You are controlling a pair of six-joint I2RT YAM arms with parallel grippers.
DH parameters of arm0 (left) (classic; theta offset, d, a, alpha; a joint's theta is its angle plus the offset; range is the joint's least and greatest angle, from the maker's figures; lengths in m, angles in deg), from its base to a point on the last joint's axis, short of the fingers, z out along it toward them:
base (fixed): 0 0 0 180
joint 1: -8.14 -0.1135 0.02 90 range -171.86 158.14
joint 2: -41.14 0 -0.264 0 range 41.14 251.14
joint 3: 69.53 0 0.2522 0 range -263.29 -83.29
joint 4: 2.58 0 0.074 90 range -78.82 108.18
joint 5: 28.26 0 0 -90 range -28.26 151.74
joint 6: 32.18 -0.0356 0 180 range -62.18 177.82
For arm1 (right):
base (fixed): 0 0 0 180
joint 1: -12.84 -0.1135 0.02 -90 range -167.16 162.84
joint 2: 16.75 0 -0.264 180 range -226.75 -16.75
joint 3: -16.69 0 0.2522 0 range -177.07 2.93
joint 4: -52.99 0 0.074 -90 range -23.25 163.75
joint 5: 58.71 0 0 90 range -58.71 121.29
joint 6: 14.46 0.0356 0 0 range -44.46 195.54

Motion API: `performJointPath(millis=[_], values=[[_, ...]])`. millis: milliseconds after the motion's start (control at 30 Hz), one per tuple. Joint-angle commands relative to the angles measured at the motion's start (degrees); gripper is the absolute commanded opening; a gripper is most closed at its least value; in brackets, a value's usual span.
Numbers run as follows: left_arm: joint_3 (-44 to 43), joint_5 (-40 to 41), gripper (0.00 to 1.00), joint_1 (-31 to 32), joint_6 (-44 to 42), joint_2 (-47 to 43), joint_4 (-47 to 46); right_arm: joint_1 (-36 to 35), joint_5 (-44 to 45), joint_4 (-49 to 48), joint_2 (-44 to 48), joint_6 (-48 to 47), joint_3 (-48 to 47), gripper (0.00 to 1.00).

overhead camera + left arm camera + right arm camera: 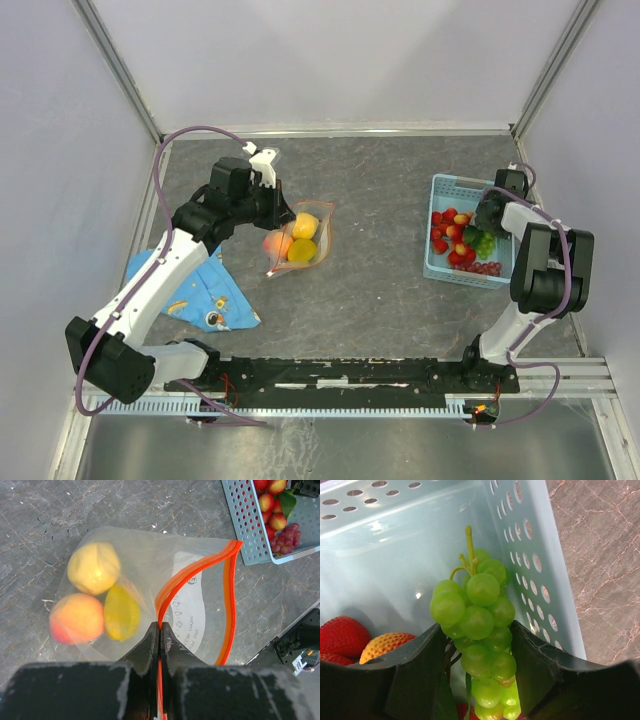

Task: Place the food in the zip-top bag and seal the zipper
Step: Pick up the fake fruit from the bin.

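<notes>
The clear zip-top bag (300, 240) lies left of centre with two yellow lemon pieces (94, 567) and an orange-pink peach (76, 618) inside. My left gripper (160, 630) is shut on the bag's orange-red zipper strip (190, 572), and the mouth gapes open. My right gripper (477, 635) is inside the light-blue basket (442, 185), its jaws closing around a green grape bunch (480, 615). Red strawberries (448, 232) and purple grapes (486, 267) lie in the basket. The slider tab is not visible.
A blue patterned cloth (205, 290) lies at the front left under the left arm. The basket wall (530, 540) stands close on the right of the right gripper. White enclosure walls surround the grey mat.
</notes>
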Motion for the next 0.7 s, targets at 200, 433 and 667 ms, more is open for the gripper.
performJointPath(millis=[200, 433, 667], values=[[-0.22, -1.15, 0.03, 0.14, -1.06, -1.04, -3.12, 0.43, 2.03, -1.21, 4.20, -1.61, -1.39, 0.51], [-0.25, -1.32, 0.03, 0.17, -0.91, -1.06, -3.22, 0.41, 2.70, -0.62, 6.89, -2.05, -1.43, 0.41], [-0.31, -1.49, 0.03, 0.12, -0.87, -0.98, -3.20, 0.42, 3.91, -1.45, 9.84, -2.14, -0.06, 0.36]])
